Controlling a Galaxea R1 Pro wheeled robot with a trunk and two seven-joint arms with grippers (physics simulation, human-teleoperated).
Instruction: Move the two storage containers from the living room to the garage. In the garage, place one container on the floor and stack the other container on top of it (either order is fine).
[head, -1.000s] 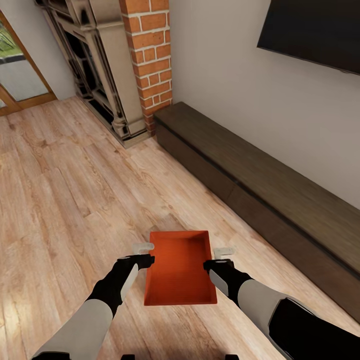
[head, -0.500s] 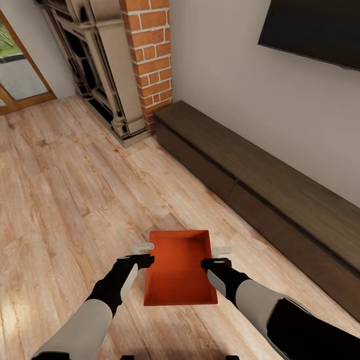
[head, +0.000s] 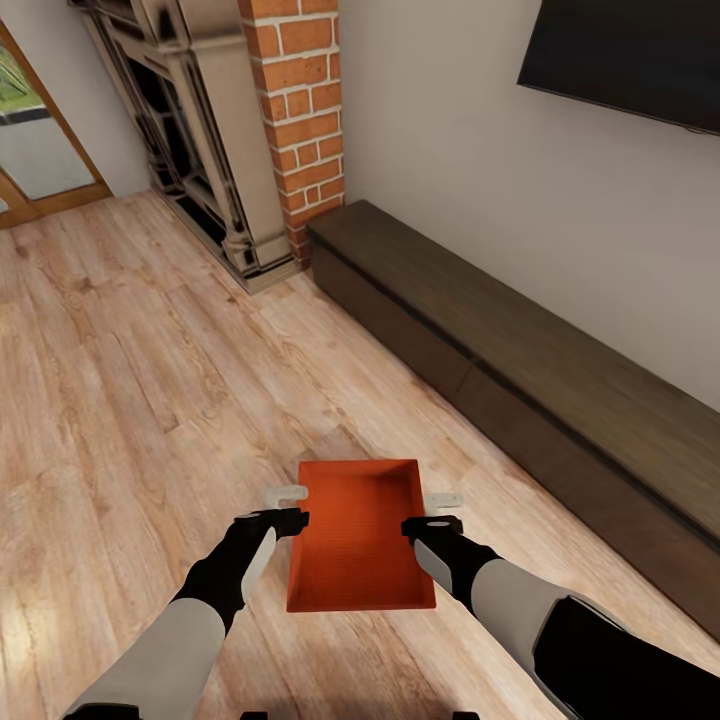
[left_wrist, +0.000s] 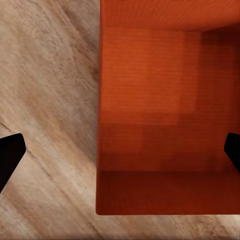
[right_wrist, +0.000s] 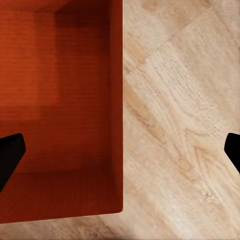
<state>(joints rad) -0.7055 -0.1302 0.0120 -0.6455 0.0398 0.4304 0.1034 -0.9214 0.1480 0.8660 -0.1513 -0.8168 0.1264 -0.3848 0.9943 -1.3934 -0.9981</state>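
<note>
Looking down, I see 1 storage container (head: 360, 535) above the wood plank floor (head: 130, 400), both grippers' fingers spread, left gripper (head: 288, 507) and right gripper (head: 438, 510) each straddling a side wall.

A brick chimney (head: 305, 120) and dark fireplace (head: 190, 150) stand far ahead of the end effectors; a long dark cabinet (head: 520, 400) runs beyond the right one, under a wall TV (head: 625, 55).

Qty counted: 1 storage container (head: 361, 535), 2 grippers, left (head: 288, 507) and right (head: 444, 510), 1 brick chimney (head: 300, 110), 1 wall TV (head: 625, 55), 1 low cabinet (head: 520, 390).
</note>
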